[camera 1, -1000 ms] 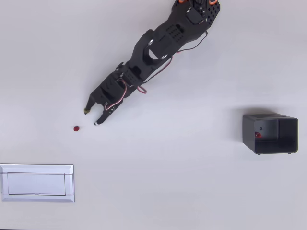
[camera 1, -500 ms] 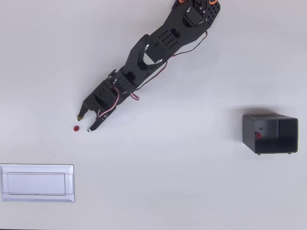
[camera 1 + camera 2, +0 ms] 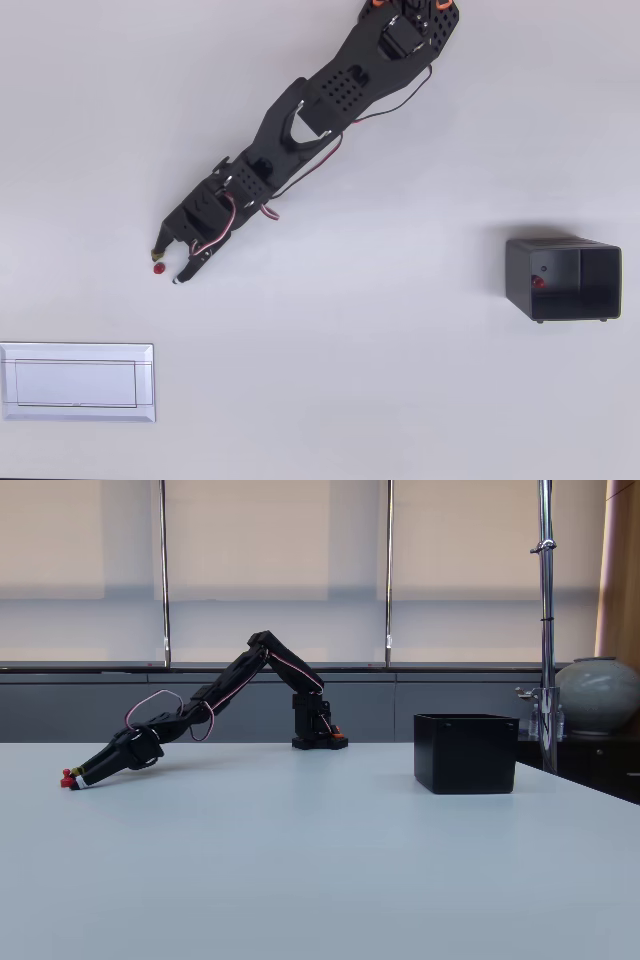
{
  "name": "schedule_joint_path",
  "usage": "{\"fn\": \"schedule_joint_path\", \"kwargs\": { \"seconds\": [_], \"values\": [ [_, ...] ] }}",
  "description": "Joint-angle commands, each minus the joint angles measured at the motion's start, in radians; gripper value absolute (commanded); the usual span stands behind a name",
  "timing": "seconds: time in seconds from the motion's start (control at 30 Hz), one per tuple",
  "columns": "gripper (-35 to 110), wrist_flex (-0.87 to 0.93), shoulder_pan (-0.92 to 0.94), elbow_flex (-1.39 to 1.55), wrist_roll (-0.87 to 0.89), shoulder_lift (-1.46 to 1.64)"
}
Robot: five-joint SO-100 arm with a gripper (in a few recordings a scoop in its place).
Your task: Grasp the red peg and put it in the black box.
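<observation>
Red peg on white table, far left in overhead view, between spread fingers of tool. Tool open, tips low at table level, straddling peg: judged set up for pinch. Peg reads as round dot from above, so long axis likely vertical; too small to confirm. Black box well apart at right, opening up, small red item inside.

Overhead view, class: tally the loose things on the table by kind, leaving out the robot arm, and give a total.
Red pegs: 2, one between the open hand's fingers, one inside the box
Black box: 1
White framed plate: 1
Total: 4
</observation>
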Motion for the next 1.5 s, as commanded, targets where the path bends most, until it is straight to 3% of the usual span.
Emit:
{"fn": "schedule_joint_path", "kwargs": {
  "seconds": [0.0, 0.43, 0.73, 1.47],
  "values": [
    [17, -0.018, 0.026, 0.034, -0.018, 0.021],
    [17, -0.175, 0.026, 0.015, 0.006, 0.072],
    [10, -0.167, 0.028, 0.003, 0.0, 0.064],
    [8, -0.273, 0.031, 0.038, -0.052, 0.124]
  ]
}}
